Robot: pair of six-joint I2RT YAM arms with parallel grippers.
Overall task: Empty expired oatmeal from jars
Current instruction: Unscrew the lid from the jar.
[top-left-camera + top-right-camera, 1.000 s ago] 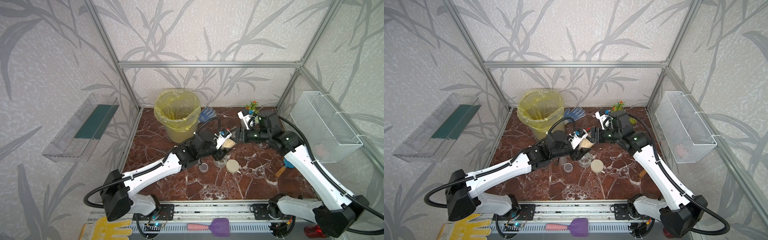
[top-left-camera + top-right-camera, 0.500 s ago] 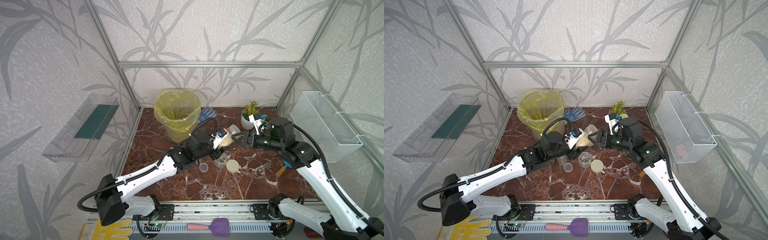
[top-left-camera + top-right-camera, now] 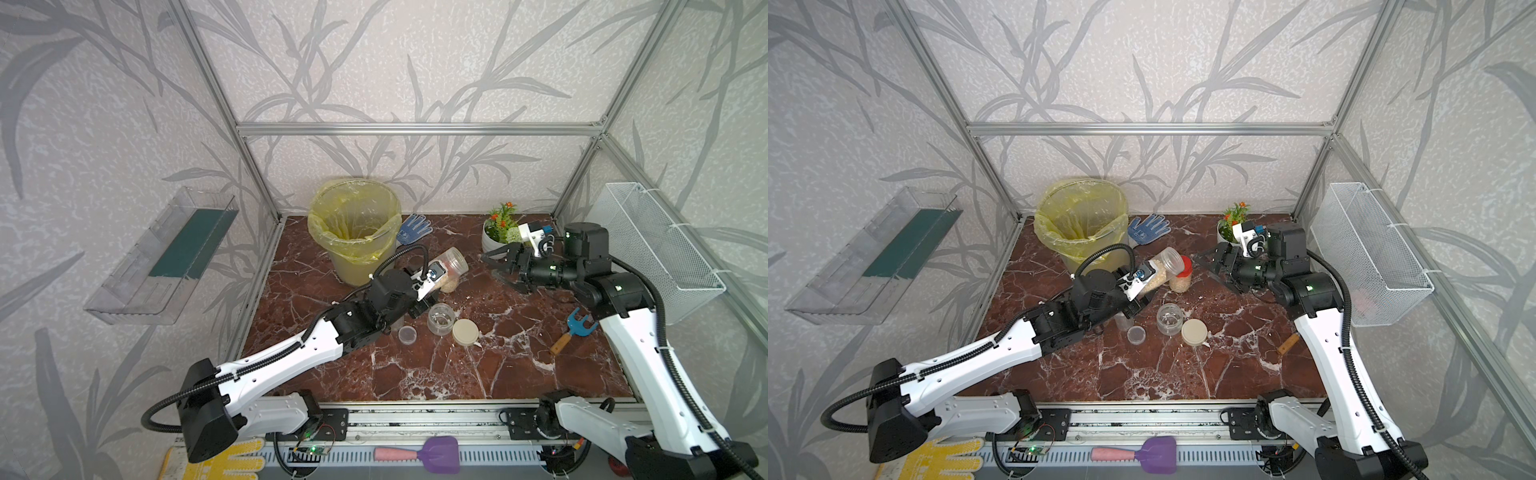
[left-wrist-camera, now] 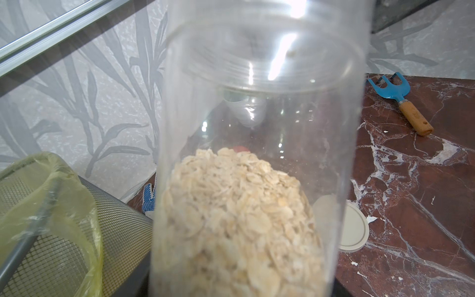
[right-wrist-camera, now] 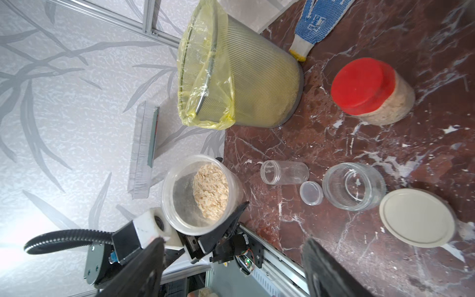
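Observation:
My left gripper (image 3: 434, 286) is shut on a slim clear jar (image 3: 451, 264) (image 4: 257, 128), held tilted above the table with its mouth pointing right. Oatmeal (image 4: 239, 218) fills its lower part; I cannot tell whether a clear lid is on it. My right gripper (image 3: 500, 270) (image 5: 231, 272) hangs open and empty, a little to the right of that mouth. A red-capped jar (image 3: 1181, 274) (image 5: 367, 90) of oatmeal stands behind the held jar. An empty squat jar (image 3: 440, 318), its beige lid (image 3: 464, 332), an empty slim jar (image 5: 284, 172) and a small clear lid (image 3: 406, 333) are on the table.
A bin with a yellow liner (image 3: 353, 232) stands at the back left, a blue glove (image 3: 413, 226) beside it. A white flower pot (image 3: 496, 237) is behind my right gripper. A blue hand rake (image 3: 575, 328) lies by the right arm. A wire basket (image 3: 656, 249) hangs on the right wall.
My right gripper has drawn back to the right from the held jar's mouth and opened. The left arm has lifted the jar a little toward the bin.

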